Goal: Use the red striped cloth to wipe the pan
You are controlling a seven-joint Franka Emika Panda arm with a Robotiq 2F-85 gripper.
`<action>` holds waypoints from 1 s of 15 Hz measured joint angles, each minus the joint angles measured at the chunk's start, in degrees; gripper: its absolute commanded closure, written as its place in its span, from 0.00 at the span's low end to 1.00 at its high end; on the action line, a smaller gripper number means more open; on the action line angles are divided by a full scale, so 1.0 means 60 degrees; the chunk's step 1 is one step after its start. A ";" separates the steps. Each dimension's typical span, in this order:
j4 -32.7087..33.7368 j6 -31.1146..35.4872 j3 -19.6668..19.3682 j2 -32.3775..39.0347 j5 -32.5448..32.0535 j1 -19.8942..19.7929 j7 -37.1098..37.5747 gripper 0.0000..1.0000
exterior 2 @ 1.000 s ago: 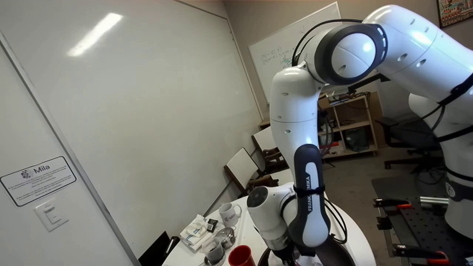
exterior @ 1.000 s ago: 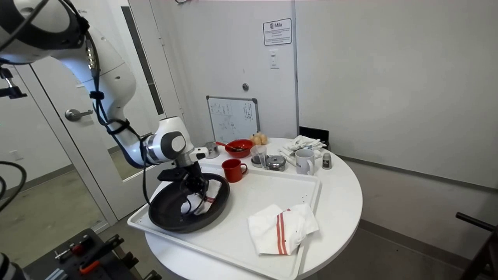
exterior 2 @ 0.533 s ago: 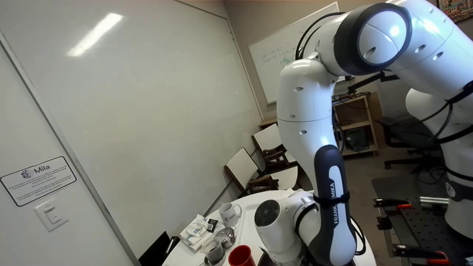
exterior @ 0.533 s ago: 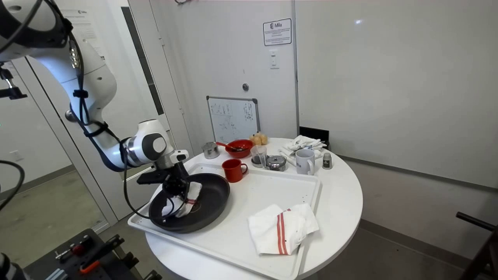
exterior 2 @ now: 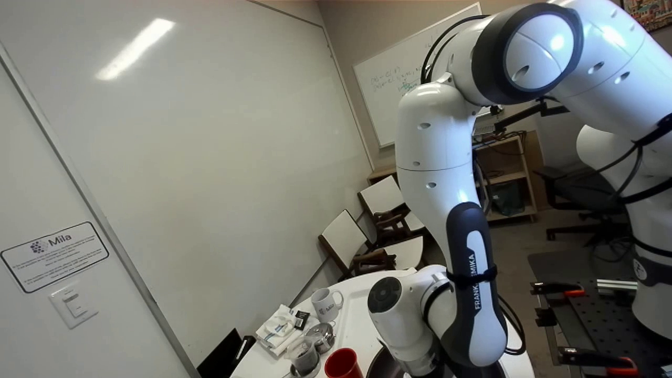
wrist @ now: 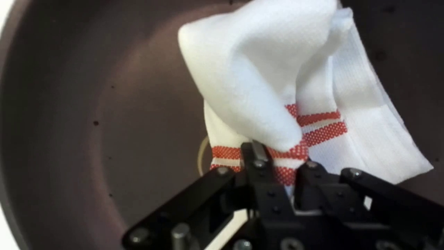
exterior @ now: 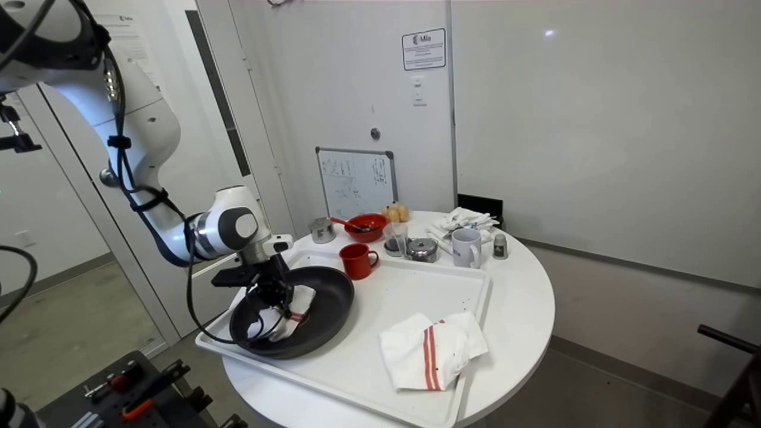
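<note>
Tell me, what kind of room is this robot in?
Probably a lab or office room: I can see a big robot arm, a whiteboard with writing and a wheeled desk chair.

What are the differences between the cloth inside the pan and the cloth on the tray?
The pan cloth is pinched in the gripper; the tray cloth lies free. The pan cloth is bunched inside the pan; the tray cloth spreads wider, with one side over the rim of the tray. Both are white with red stripes.
</note>
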 measured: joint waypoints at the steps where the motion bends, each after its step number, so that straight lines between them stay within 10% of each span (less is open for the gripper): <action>1: -0.0094 0.0000 -0.0183 -0.0014 0.0002 -0.0057 0.0104 0.96; 15: -0.0605 -0.0017 -0.1379 0.0045 -0.0560 0.0647 0.0757 0.96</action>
